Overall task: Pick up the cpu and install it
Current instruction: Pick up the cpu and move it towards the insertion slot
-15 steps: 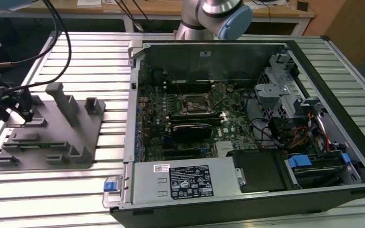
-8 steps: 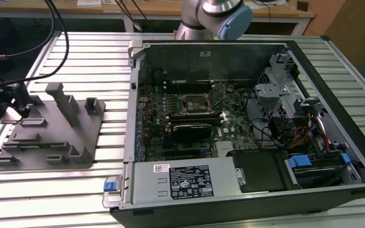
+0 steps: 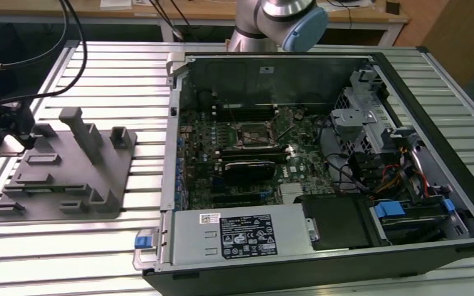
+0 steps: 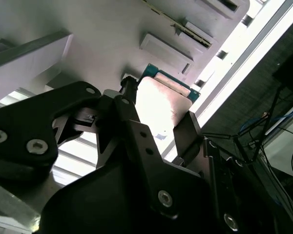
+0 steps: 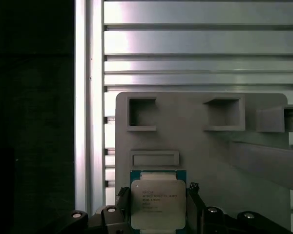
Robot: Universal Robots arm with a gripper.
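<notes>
Robotics lab or test workshop, going by the bench. A ribbed aluminium table (image 3: 72,246) carries an open desktop computer case (image 3: 320,268) with its motherboard (image 3: 245,142) laid bare, and a grey moulded parts holder (image 3: 64,179) sits just beside it. Black cables (image 3: 64,37) trail in over the table's far corner, and wooden desks (image 3: 204,11) stand behind my arm (image 3: 282,21).

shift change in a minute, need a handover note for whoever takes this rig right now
Tool: at the grey holder, holding the cpu.
Cpu: lifted clear of the holder, outside the open computer case.
Done: tool is in position at the cpu.
Left: cpu not yet in the motherboard socket.
</notes>
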